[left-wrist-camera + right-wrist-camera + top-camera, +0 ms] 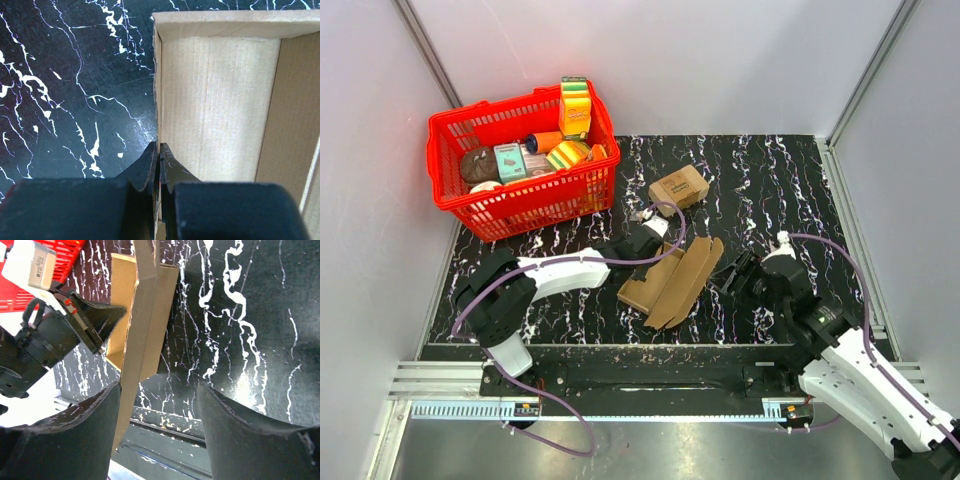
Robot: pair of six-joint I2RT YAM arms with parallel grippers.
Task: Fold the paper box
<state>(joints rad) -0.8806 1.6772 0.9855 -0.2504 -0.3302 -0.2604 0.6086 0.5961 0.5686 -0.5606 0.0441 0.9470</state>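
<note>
Left wrist shows left gripper (pixel 159 162) pinching paper box (pixel 215 110) wall edge.

The paper box (pixel 670 285) is plain brown, the table (pixel 790 190) black (veined white, marble-like), the basket (pixel 535 200) red.

The left gripper (pixel 159 149) pinches a thin upright edge of the paper box (pixel 215 105), its jaws pressed tight together. Left of the cardboard lies the black, white-veined table (pixel 75 90).
</note>
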